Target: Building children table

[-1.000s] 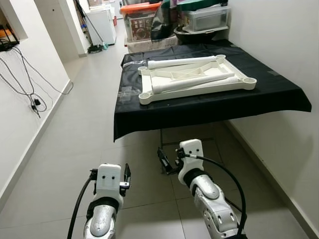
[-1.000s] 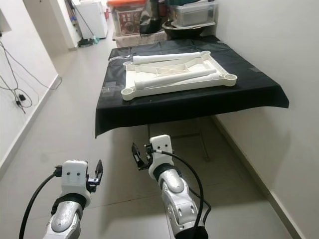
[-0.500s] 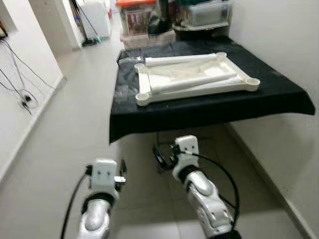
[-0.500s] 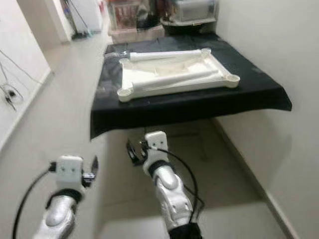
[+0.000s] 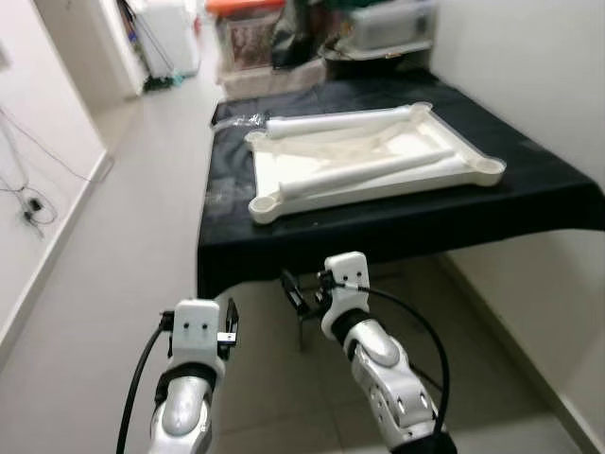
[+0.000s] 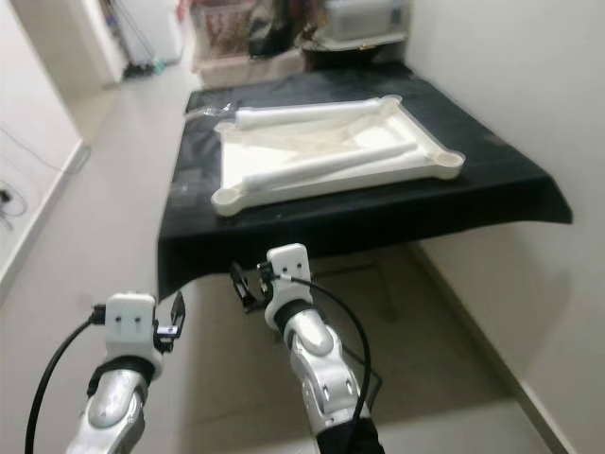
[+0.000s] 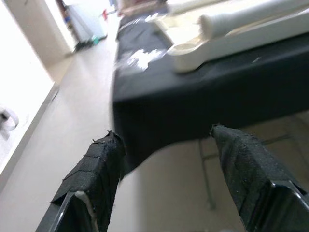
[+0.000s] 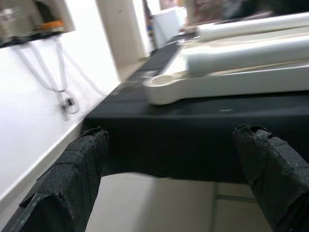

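Observation:
A white plastic tabletop [image 5: 267, 206] lies upside down on a table under a black cloth [image 5: 397, 225]. Two white legs lie on it, one along its far edge [image 5: 340, 122] and one along its near edge. My left gripper [image 5: 231, 322] is level with the table top, short of the table's near edge. In the left wrist view the left gripper [image 7: 169, 159] is open and holds nothing. My right gripper [image 5: 294, 292] is just short of the cloth's front edge. In the right wrist view the right gripper [image 8: 169, 159] is also open, facing the tabletop's corner socket [image 8: 164, 87].
The table stands against a white wall [image 5: 529, 85] on my right. Storage boxes [image 5: 250, 43] and a clear bin [image 5: 383, 24] are stacked behind it. A clear plastic bag [image 5: 234, 121] lies on the cloth's far left corner. Cables [image 5: 33, 203] hang on the left wall, with open tiled floor [image 5: 123, 246] between.
The whole picture has shifted: the camera has come closer to the table. Both arms stay at table height with their grippers open.

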Robot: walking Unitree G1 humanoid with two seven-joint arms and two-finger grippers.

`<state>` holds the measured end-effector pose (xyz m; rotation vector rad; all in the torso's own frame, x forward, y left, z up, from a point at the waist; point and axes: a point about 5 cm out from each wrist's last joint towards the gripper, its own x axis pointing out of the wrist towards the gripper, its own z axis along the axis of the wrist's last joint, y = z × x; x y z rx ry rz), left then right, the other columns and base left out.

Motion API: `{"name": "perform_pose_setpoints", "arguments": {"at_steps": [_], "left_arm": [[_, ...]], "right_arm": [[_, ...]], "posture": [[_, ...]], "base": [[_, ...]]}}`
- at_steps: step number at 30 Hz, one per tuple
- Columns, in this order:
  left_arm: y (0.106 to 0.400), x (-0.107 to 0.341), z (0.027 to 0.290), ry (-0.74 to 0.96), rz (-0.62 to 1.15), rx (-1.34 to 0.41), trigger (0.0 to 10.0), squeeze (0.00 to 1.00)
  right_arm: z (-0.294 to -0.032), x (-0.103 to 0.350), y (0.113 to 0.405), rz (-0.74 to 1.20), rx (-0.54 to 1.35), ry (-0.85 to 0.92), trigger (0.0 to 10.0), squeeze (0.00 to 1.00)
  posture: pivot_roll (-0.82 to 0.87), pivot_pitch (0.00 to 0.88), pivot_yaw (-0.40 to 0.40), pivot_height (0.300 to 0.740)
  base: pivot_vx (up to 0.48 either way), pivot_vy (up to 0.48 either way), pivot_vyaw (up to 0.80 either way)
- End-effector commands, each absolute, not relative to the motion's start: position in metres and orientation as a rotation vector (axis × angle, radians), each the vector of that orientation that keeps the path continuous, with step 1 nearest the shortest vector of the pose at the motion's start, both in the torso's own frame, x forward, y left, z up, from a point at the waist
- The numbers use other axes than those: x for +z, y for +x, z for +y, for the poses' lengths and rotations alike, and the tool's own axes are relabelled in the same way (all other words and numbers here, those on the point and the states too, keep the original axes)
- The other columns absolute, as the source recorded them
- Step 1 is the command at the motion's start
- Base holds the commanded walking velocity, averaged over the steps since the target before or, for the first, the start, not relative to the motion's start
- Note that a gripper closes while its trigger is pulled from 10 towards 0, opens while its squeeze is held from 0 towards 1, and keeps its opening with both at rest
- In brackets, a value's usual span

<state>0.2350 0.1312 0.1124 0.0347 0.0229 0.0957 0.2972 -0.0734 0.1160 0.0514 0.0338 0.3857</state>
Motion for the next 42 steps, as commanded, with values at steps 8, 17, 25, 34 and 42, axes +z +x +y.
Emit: {"name": "perform_pose_setpoints", "arguments": {"at_steps": [8, 17, 25, 34, 42], "left_arm": [[0.234, 0.108, 0.131, 0.04, 0.037, 0.087, 10.0, 0.0], [0.233, 0.11, 0.131, 0.056, 0.021, 0.085, 10.0, 0.0], [0.245, 0.153, 0.146, 0.049, -0.136, 0.16, 10.0, 0.0], [0.256, 0.186, 0.159, 0.007, -0.241, 0.195, 10.0, 0.0], [0.283, 0.202, 0.191, 0.207, -0.191, -0.007, 10.0, 0.0]], "right_arm": [[-0.076, 0.115, 0.297, 0.032, 0.368, 0.064, 10.0, 0.0], [-0.08, 0.122, 0.298, -0.018, 0.344, 0.07, 10.0, 0.0], [-0.08, 0.176, 0.315, -0.234, 0.333, 0.076, 10.0, 0.0], [-0.077, 0.177, 0.319, -0.231, 0.34, 0.092, 10.0, 0.0], [-0.077, 0.174, 0.319, -0.218, 0.331, 0.097, 10.0, 0.0]], "posture": [[-0.11, 0.0, 0.077, 0.74], [-0.11, 0.0, 0.077, 0.74], [-0.11, 0.0, 0.079, 0.74], [-0.11, 0.0, 0.069, 0.74], [-0.09, 0.0, 0.066, 0.74]], "base": [[0.304, 0.0, 0.0], [0.316, 0.0, -0.36], [0.323, 0.0, -0.4], [0.118, 0.0, 0.0], [0.0, 0.0, 0.0]]}}
